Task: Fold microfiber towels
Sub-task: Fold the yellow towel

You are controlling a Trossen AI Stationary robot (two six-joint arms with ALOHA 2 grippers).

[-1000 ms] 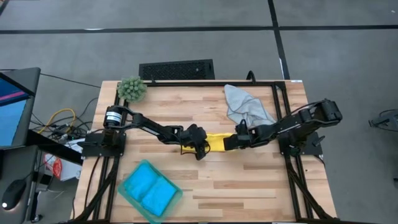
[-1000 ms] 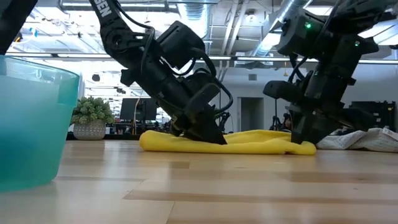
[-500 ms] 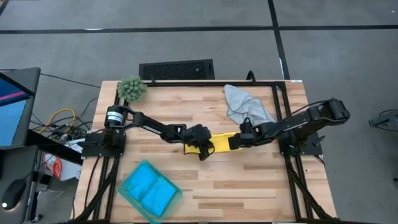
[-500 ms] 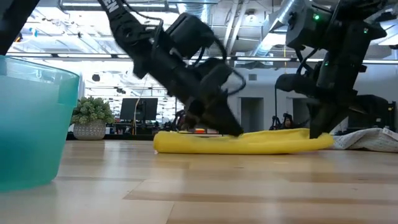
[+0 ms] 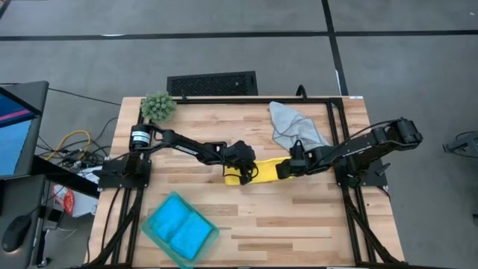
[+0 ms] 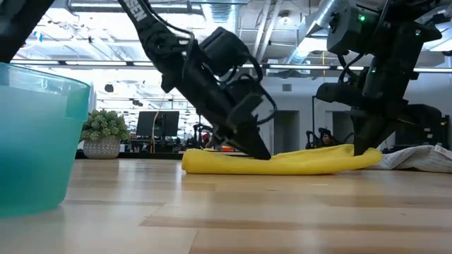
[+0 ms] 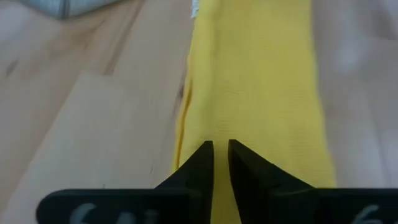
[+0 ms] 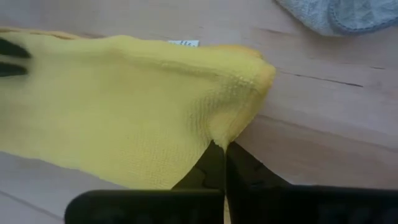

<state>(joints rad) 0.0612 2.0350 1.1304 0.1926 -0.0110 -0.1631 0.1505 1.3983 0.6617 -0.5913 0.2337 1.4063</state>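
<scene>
Yellow towel: the yellow towel (image 5: pixel 266 169) lay mid-worktop as a narrow folded strip between my two tools.
Left tool: my left tool (image 5: pixel 243 175) sat at the strip's left end; in the left wrist view its fingers (image 7: pixel 200 163) were nearly together over the yellow cloth. I judged it to be not yet clamped on that end, though the cloth between the pads was hard to make out.
Right tool: my right tool (image 5: pixel 287 169) was at the strip's right end, fingers (image 8: pixel 214 163) together and pinching a corner of the yellow cloth, which puckered at the pinch.
Grey towel: the grey towel (image 5: pixel 296 127) lay crumpled near the worktop's far right corner, just behind my right arm, unfolded.
Blue towels: bright blue cloth (image 5: pixel 180 228) sat in a teal bin (image 5: pixel 153 233) at the near left of the worktop. I judged these finished and put away.
Plant ball: a fuzzy green plant ball (image 5: pixel 158 106) stood at the far left corner, no part of the job.
Worktop: wooden worktop (image 5: pixel 299 224), bare at the near right.
Progress: I judged the yellow towel mid-fold, still needing a further fold across its length. The grey towel remained untouched. No teal green towel was seen.
</scene>
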